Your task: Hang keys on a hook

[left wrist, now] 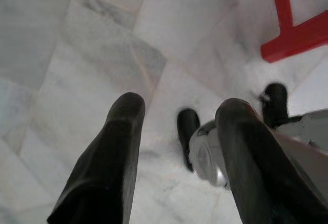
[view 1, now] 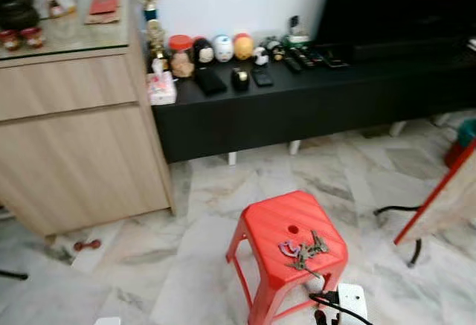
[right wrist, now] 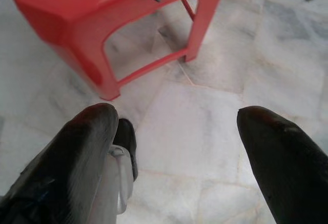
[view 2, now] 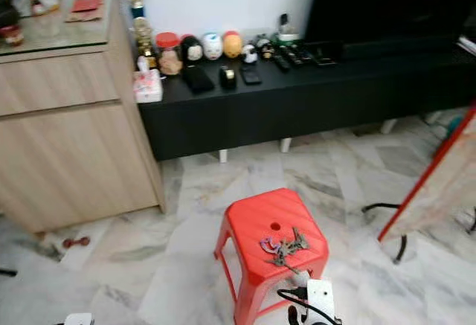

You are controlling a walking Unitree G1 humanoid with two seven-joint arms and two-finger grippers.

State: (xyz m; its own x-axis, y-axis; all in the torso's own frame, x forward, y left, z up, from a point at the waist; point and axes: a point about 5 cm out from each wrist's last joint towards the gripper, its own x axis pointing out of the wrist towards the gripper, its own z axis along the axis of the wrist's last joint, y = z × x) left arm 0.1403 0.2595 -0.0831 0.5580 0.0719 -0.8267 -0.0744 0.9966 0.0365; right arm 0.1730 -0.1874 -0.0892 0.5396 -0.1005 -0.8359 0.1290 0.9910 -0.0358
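**Keys wait on the red stool, both tools low over the floor**

Down at the right tool [right wrist: 174, 147], the two black fingers [right wrist: 284, 157] stand wide apart with nothing between them, pointing at pale marble floor [right wrist: 205, 131] just beside the red stool [right wrist: 66, 8]. One key blade pokes over the stool's edge there. The left tool [left wrist: 177, 152] hangs spread open too, empty, above the same marble, with a red stool leg off in the corner of its view.

Up from the head, the keys [view 1: 306, 251] lie in a loose bunch on the stool's [view 1: 286, 224] top, near its front edge, just past a small hole in the seat; a pinkish tag sits among them, any writing on it too small to read. The white right tool [view 1: 349, 303] with a black cable hangs above the floor beside the stool.

Beyond, a long black counter [view 1: 312, 102] runs along the white wall, carrying a row of round figurines [view 1: 223, 47], a red-lidded jar [view 1: 181, 56], remotes [view 1: 297, 59] and a tissue box [view 1: 161, 87] at its left end. Labels are blurred. To the left stands a light wood cabinet [view 1: 74, 139] with a glass top, a trophy [view 1: 149, 13] at its corner. A red-framed board [view 1: 446, 191] leans at the right.
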